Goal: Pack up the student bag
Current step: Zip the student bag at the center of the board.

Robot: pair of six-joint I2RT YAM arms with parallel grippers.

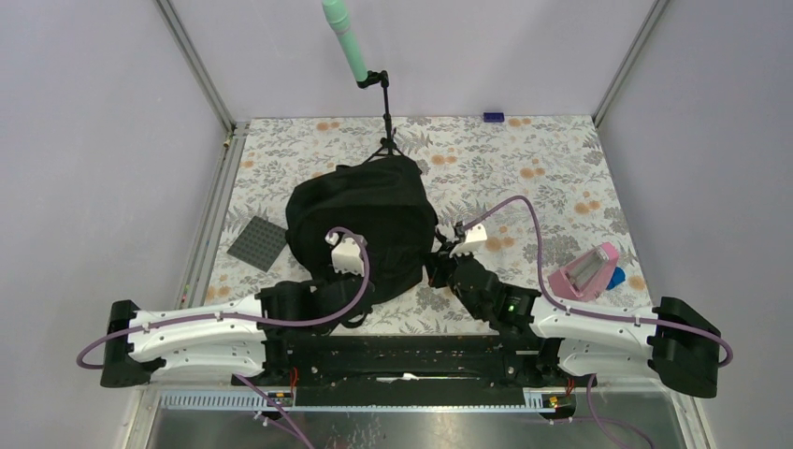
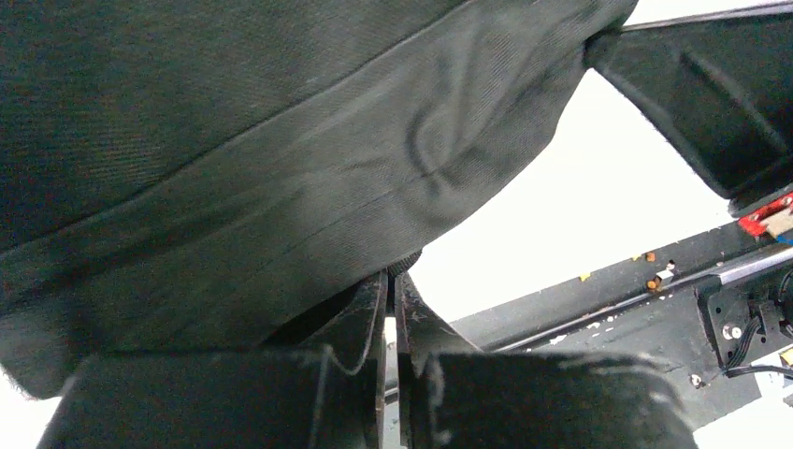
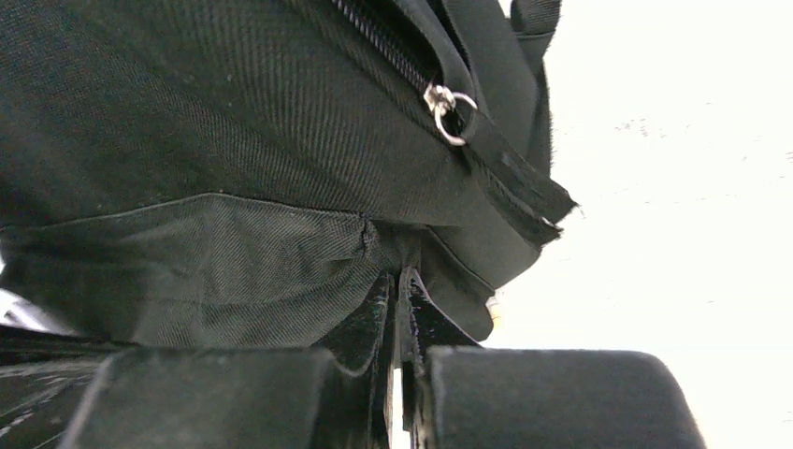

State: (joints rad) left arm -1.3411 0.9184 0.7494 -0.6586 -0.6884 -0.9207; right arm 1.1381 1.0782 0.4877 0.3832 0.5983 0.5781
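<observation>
The floral-printed tabletop (image 1: 524, 150) is the biggest surface, flat and matte. At its centre in the top view sits the student bag (image 1: 374, 220), a rounded, slumped mound of soft black woven cloth with no opening showing from above. Both arms reach in from the bottom of that frame to its lower edge, one on each side. In the left wrist view the left end effector (image 2: 390, 285) is closed tight, and a thick creased fold of coarse twill runs down to its tips, so it looks like a pinch on the bag's cloth. In the right wrist view the right end effector (image 3: 402, 281) is likewise closed, nipping the edge of a thinner, finer-weave panel just below a stitched seam. The step in hand seems to be taking hold of the bag to turn it or spread it open, since nothing appears packed yet. A flat grey studded plate (image 1: 257, 243) lies just left of the bag, and a pink, wedge-shaped item (image 1: 584, 271) lies well apart at the right of the frame. The next move likely calls for both arms to draw the limp cloth apart evenly without losing these thin pinches, and then for finding the zip. Its small metal ring pull (image 3: 447, 110) hangs off a toothed track at the upper middle of the right wrist view.
</observation>
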